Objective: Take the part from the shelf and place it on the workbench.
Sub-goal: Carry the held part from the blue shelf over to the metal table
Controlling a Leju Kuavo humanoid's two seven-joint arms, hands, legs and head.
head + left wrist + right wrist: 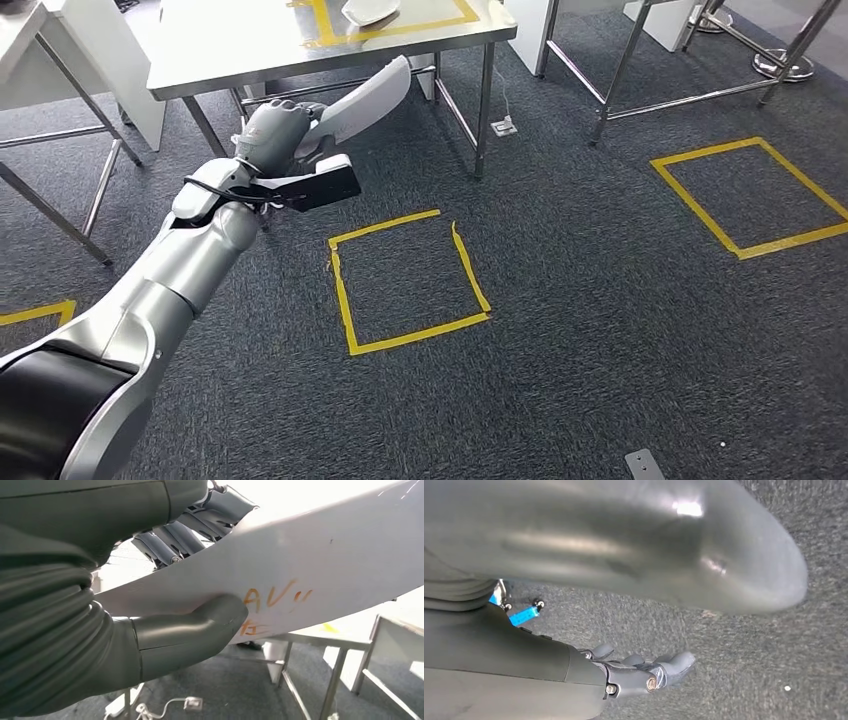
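Dark grey carpet [600,330] marked with yellow tape squares [408,283] covers the floor, and a steel bench [250,55] stands ahead, itself marked with a yellow tape outline [330,35] around a pale dish-like item [370,10]. Left robot hand [275,130] is raised in front of the body and grips the part [365,100], a long, pale grey curved panel; the left wrist view confirms the thumb [200,625] pressed on one face, over orange handwriting [277,597], with the darker fingers [175,537] wrapped over the opposite edge. Grip appears to sit near one end, so the panel projects up and forward toward the bench edge, short of it and above the floor; this attitude likely keeps the long end clear of the frame. Right robot hand [644,672] hangs low over the carpet, fingers loosely extended and holding nothing. Assessment: carrying stage, placement on the bench not yet made; the tape outline is probably the intended spot
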